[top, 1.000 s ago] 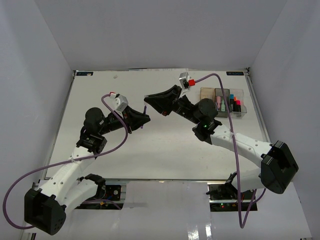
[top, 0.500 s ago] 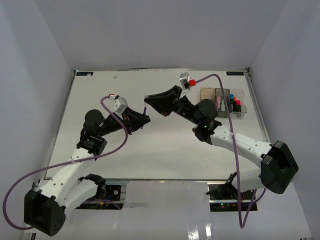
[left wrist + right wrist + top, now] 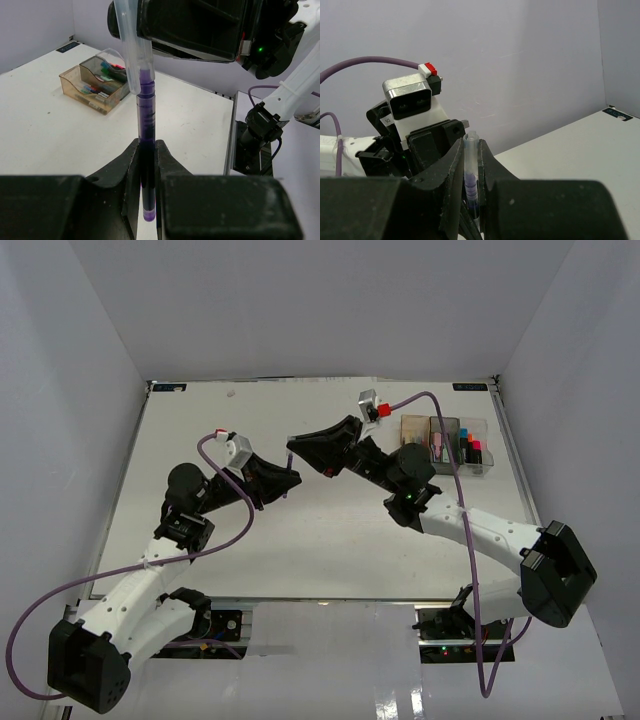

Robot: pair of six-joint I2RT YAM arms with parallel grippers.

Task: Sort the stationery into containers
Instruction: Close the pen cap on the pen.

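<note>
A thin purple pen [image 3: 146, 145] stands upright between my left gripper's [image 3: 146, 167] jaws, which are shut on its barrel. Its clear cap [image 3: 471, 155] is clamped in my right gripper [image 3: 471, 150], which shows as a black block over the pen in the left wrist view [image 3: 190, 25]. In the top view the two grippers meet at the table's middle, left [image 3: 288, 478] below right [image 3: 294, 446], with the pen [image 3: 290, 461] bridging them. Three adjoining containers sit at the back right: amber [image 3: 414, 428], smoky grey [image 3: 444, 434] and clear [image 3: 476, 446], holding markers and highlighters.
The containers also show in the left wrist view [image 3: 91, 89], with pens in the amber one. The left wrist camera housing [image 3: 410, 100] shows to the upper left of my right fingers in the right wrist view. A purple cable [image 3: 440, 400] loops near the containers. White walls enclose the table.
Both arms have stayed almost still. Both grippers keep their hold on the pen.
</note>
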